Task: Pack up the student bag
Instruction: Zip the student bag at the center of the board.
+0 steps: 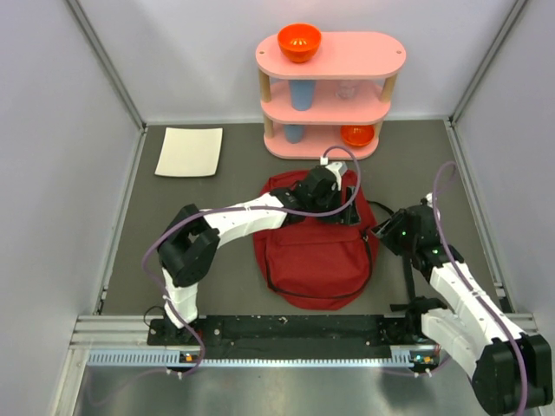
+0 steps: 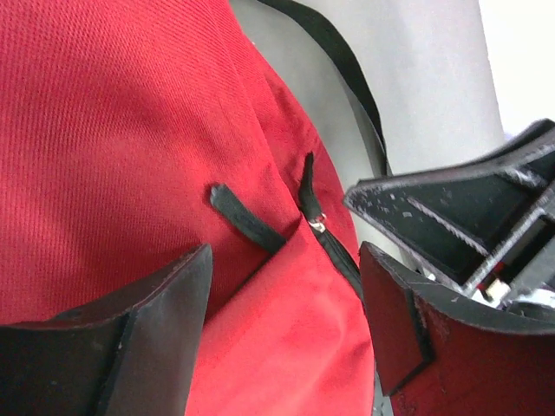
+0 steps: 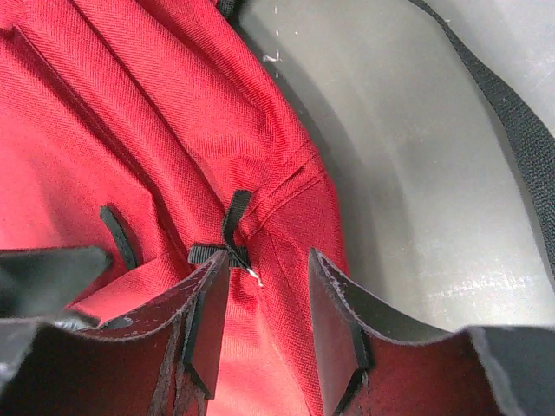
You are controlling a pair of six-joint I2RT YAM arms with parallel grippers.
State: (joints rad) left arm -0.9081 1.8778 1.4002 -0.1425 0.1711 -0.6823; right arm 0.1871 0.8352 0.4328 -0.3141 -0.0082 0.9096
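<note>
Flat student bag [image 1: 316, 256], long axis near-far; left pincer [image 2: 284, 264], right pincer [image 3: 267, 264] both apart.

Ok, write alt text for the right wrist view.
The right pincer, jaws apart, straddles the seamed edge of the red student bag, with a black zipper pull beside one finger. Grey table and a black strap lie to the right.

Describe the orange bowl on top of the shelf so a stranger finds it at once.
At the far edge of the table stands a pink three-tier shelf. The orange bowl sits on its top tier, at the left end. The other orange bowl lies on the bottom tier, at the right.
</note>
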